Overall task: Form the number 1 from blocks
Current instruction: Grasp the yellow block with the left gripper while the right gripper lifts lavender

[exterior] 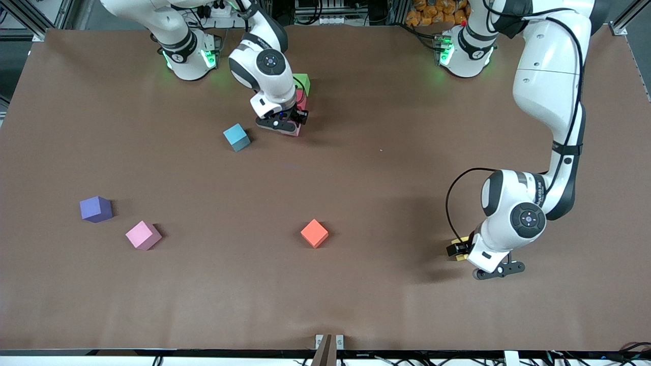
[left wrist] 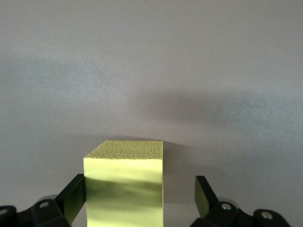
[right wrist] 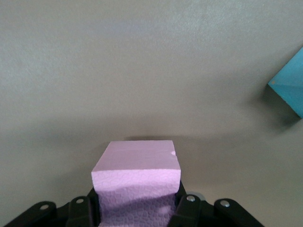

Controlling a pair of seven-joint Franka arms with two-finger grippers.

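2 blocks [right wrist: 136, 182] probably between fingers [right wrist: 187, 208]

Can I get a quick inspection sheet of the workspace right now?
Surface: brown table, flat.
Job's things: green block, red block, pink block in line; light blue block beside; purple block, second pink block, orange block loose; yellow block.
Clutter: nothing seen.
Grippers: right gripper shut on pink block; left gripper open around yellow block.
Cables: black cable on left arm.
Surroundings: metal frame.
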